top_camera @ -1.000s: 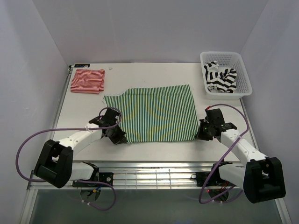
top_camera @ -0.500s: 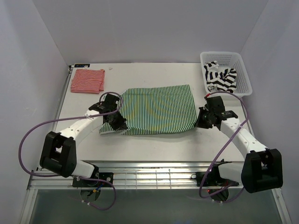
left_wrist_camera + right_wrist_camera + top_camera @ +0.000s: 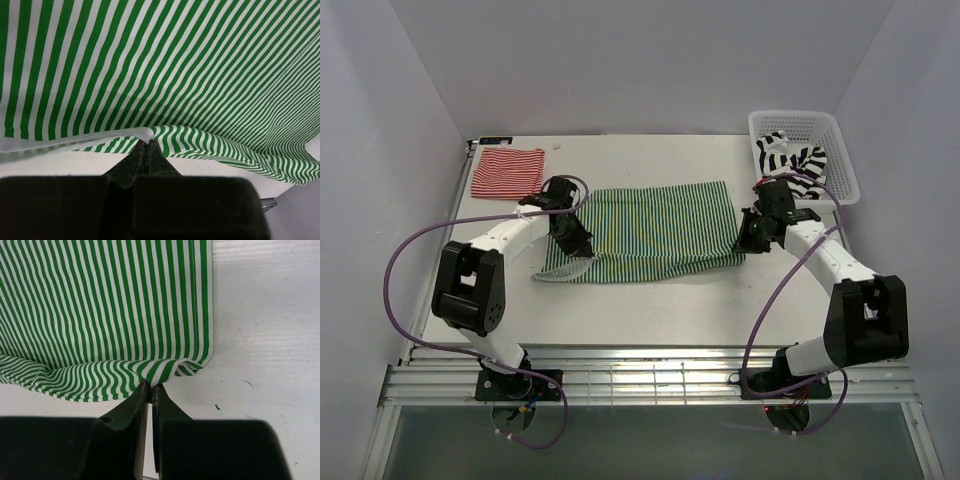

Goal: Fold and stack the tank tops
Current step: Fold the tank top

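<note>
1 basket point(image 3: 844, 160) holding black-and-white top point(image 3: 788, 165), 1 red-and-white top point(image 3: 507, 172) far left; green-and-white top point(image 3: 650, 228) between, near edge pinched tight by left gripper point(image 3: 578, 246), right gripper point(image 3: 744, 241).

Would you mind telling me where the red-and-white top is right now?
In the top view, the red-and-white top lies folded at the far left corner of the table, just beyond the left hand and left of the green top.

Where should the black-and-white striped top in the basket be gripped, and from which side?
Pinch a raised fold of the black-and-white top from straight above. It lies crumpled in the basket, whose walls probably block a sideways approach.
</note>
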Robot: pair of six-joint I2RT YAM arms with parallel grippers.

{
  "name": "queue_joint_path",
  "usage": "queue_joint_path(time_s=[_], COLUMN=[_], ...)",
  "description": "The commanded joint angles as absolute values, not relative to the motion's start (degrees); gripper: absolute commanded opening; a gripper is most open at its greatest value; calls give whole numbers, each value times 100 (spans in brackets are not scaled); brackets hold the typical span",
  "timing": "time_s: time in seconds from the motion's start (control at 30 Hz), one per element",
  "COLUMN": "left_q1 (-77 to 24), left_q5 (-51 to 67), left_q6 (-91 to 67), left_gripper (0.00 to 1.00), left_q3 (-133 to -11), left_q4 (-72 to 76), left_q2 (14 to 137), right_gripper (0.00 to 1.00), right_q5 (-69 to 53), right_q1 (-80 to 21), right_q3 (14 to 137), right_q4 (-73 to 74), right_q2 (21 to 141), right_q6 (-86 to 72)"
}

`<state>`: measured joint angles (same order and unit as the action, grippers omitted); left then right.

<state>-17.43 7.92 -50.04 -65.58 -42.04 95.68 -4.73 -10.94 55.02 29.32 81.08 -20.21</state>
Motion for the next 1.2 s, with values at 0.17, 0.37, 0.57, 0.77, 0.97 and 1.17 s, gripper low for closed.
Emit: queue_joint_path(time_s=[0.17,0.37,0.57,0.77,0.97,1.17], left_q1=[-1538,-1529,-1529,-1529,-1529,-1547], left_q5=[844,870,844,739,431,624], left_q6=[-4737,-4606,-4500,-4465,-4465,-4421], left_gripper=[0,0,0,10,69,98], left_q3=[-7154,-7382,-7532,-7681,-8041,-8236], left_q4=[-4289,-4289,-4201,-4227,-4228,-4201], left_q2=[9940,10300,10590,10793,10731,10547], right_gripper=[8,8,8,21,63,84], right_q5=[-519,-501,-457,-255,-683,-1263], right_q1=[-1011,-993,-984,-949,-941,-940], right_q3=[6091,6258,6381,6539,6803,6487], right_q4=[2962,2971,2962,2944,2743,2750], right_q2=[8648,8964,9289,9536,9415,8834], right_q6=[-1916,-1934,-1951,-2048,-1776,-1284])
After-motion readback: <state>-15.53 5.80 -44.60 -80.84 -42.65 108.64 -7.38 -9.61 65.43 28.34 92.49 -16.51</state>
